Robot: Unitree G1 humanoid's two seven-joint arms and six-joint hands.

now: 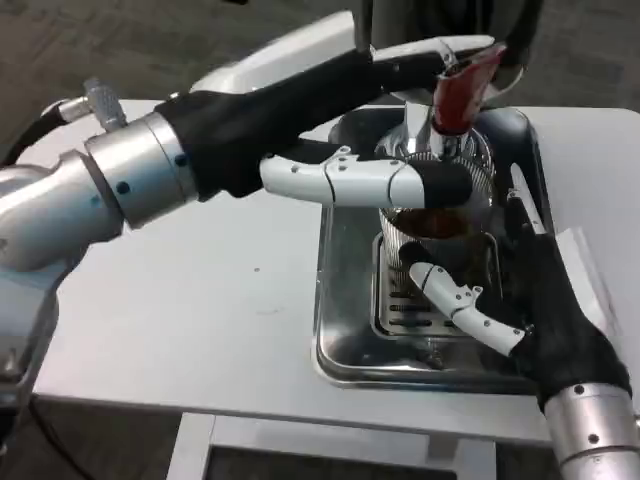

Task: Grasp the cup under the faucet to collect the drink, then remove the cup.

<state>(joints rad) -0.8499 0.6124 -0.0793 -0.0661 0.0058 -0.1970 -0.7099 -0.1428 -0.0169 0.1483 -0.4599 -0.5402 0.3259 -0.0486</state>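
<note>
head view, right hand holding cup

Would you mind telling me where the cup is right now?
In the head view, the cup is right of centre above the metal drip tray, below the red-handled faucet, with the right hand holding it.

The cup is held above the drip tray on the bench, right under the faucet. The right hand is holding the cup, and the left hand is reaching over the cup to the faucet.
</note>
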